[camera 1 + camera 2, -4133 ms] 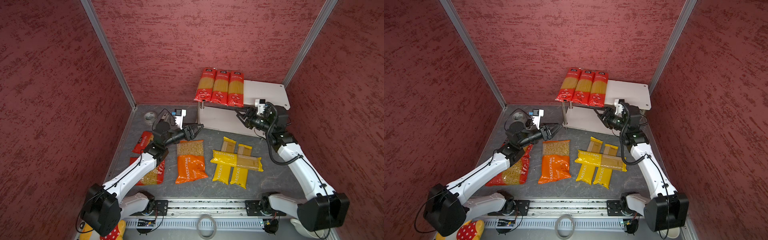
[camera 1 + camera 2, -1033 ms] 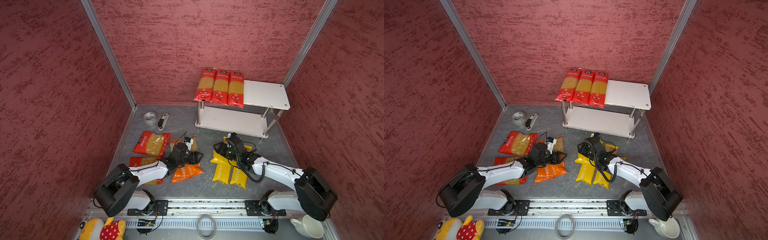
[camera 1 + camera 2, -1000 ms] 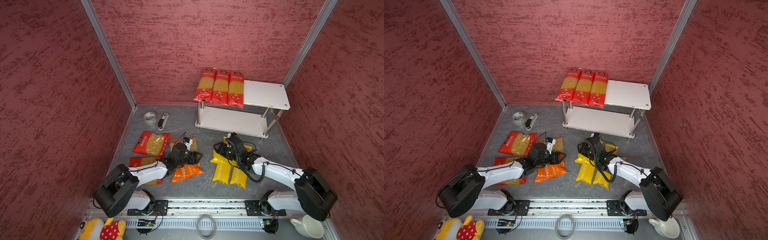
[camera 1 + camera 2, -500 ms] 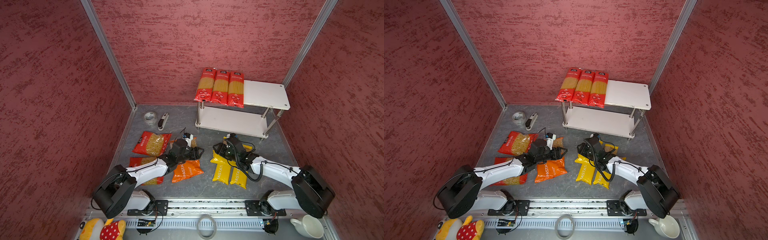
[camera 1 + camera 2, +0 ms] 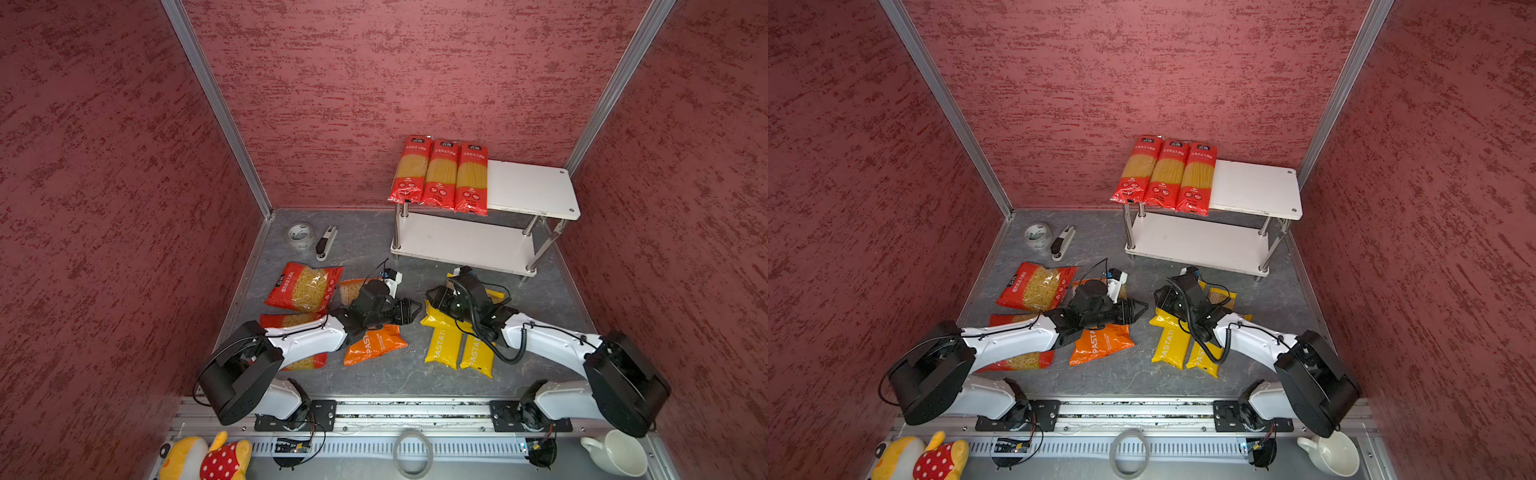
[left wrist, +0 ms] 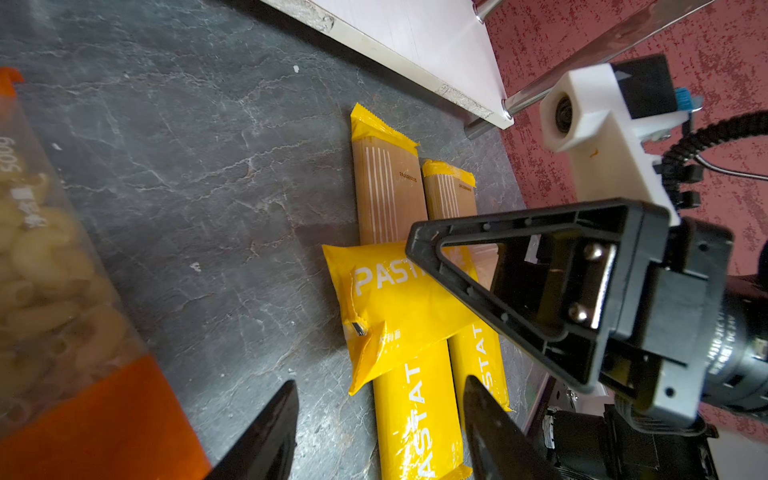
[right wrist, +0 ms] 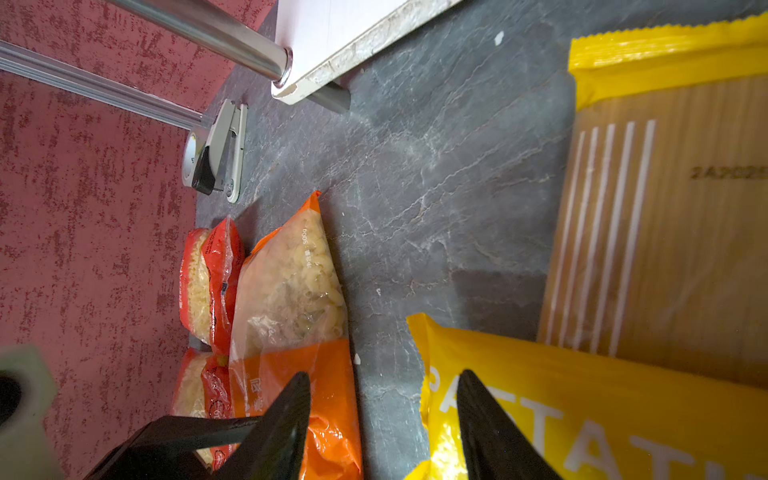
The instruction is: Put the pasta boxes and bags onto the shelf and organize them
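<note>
Lying atop white two-tier metal-post shelf [image 5: 532,189] in both top views, three long red spaghetti packs [image 5: 441,174], left wrist, left gripper [image 6: 379,384] spread, empty, facing yellow PASTATIME spaghetti packs [image 6: 395,291], right wrist, right gripper [image 7: 383,374] spread at crosswise one's end

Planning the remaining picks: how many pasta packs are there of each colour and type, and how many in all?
Long red spaghetti packs, on the shelf top tier: 3
Long yellow spaghetti packs, on the floor: 3
Orange pack, on the floor: 1
Wide red short-pasta bags, on the floor: 2
Total: 9
</note>
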Robot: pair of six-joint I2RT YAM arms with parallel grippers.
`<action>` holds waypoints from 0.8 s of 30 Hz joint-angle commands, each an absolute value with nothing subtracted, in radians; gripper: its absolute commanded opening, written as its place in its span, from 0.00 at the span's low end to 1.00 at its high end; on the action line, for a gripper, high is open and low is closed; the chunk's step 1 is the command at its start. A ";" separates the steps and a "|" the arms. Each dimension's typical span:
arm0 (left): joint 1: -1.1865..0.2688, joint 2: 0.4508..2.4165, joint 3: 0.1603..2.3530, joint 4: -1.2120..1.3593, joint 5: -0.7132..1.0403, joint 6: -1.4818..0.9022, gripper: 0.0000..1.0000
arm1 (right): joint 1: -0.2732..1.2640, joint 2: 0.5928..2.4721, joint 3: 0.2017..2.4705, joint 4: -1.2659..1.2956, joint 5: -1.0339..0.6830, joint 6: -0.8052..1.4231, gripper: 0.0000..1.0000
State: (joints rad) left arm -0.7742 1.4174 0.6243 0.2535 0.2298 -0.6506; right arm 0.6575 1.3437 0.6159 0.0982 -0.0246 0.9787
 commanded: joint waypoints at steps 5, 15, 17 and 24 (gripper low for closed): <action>-0.773 1.377 0.569 0.313 0.257 -0.669 0.64 | 0.649 1.273 0.638 -0.047 0.017 0.852 0.60; -0.767 1.446 0.494 0.467 0.412 -0.759 0.69 | 0.560 1.228 0.692 -0.244 0.024 0.701 0.64; -0.781 1.481 0.504 0.518 0.412 -0.775 0.69 | 0.513 1.210 0.684 -0.280 0.020 0.679 0.65; -0.805 1.620 0.583 0.572 0.357 -0.798 0.74 | 0.306 1.167 0.679 -0.488 0.085 0.600 0.77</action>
State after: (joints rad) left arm -0.7990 1.5845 0.5461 0.5068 0.3779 -0.7837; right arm 0.3698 1.1973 0.6693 -0.3527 0.0166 0.6533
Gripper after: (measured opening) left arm 0.737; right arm 0.764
